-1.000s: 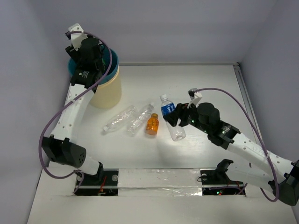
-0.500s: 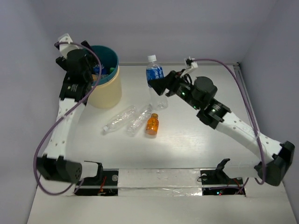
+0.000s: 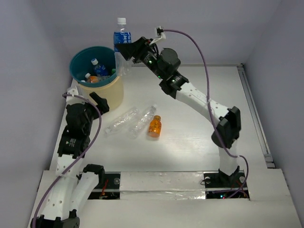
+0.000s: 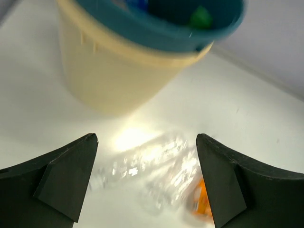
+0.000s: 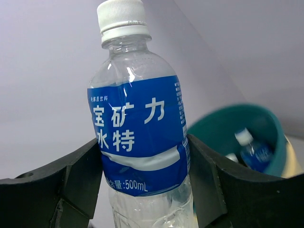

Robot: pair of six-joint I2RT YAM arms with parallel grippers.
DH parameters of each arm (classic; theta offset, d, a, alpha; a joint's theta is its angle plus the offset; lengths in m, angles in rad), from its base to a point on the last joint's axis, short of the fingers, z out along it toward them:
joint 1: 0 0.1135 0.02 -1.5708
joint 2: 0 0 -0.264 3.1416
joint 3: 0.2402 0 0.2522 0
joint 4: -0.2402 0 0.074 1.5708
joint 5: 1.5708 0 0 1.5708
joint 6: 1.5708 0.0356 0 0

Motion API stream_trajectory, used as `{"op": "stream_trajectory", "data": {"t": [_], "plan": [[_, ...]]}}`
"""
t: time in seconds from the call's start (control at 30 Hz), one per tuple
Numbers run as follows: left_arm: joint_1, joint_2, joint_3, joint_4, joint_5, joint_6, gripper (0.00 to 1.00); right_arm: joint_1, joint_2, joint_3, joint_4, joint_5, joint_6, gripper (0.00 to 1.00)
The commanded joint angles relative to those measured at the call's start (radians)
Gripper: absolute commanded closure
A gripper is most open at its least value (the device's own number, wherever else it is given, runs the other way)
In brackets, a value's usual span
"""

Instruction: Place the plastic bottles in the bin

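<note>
White table (image 3: 199,137) carries the bin (image 3: 75,64) at upper left. In half a second the right hand (image 3: 126,50) has lifted the blue-labelled bottle (image 3: 122,39) to just right of the rim. It is clamped on the bottle, whose long axis runs up the frame, cap topmost. The left hand (image 3: 96,101), spread wide and empty, has pulled back toward lower left. Clear bottles (image 3: 122,121) and an orange bottle (image 3: 154,126) lie mid-table.

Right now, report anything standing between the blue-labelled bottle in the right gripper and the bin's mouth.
Nothing visible does. The right gripper holds the clear blue-labelled plastic bottle upright by the teal rim of the round cream bin; the mouth is uncovered, and the left gripper sits low, nearer than the bin.
</note>
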Motion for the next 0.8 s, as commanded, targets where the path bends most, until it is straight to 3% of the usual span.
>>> {"op": "stream_trajectory", "data": {"t": [0.0, 0.17, 0.2, 0.33, 0.47, 0.67, 0.77], "plan": [[0.001, -0.056, -0.094, -0.048, 0.097, -0.035, 0.17, 0.007, 0.139, 0.244, 0.098, 0.014, 0.040, 0.39], [0.001, -0.093, -0.206, -0.009, 0.201, -0.115, 0.15, 0.033, 0.462, 0.768, -0.080, 0.121, -0.025, 0.37], [0.001, -0.096, -0.208, -0.009, 0.210, -0.121, 0.15, 0.033, 0.492, 0.803, -0.080, 0.128, -0.010, 0.36], [0.010, -0.102, -0.193, -0.023, 0.217, -0.126, 0.12, 0.053, 0.537, 0.771, 0.014, 0.204, -0.009, 0.32], [0.010, -0.125, -0.206, -0.029, 0.234, -0.163, 0.12, 0.063, 0.630, 0.860, 0.018, 0.240, -0.017, 0.27], [0.010, -0.135, -0.210, -0.028, 0.212, -0.170, 0.11, 0.083, 0.670, 0.848, 0.011, 0.331, -0.052, 0.23], [0.010, -0.107, -0.208, -0.020, 0.227, -0.166, 0.10, 0.092, 0.669, 0.834, 0.002, 0.352, -0.086, 0.14]]}}
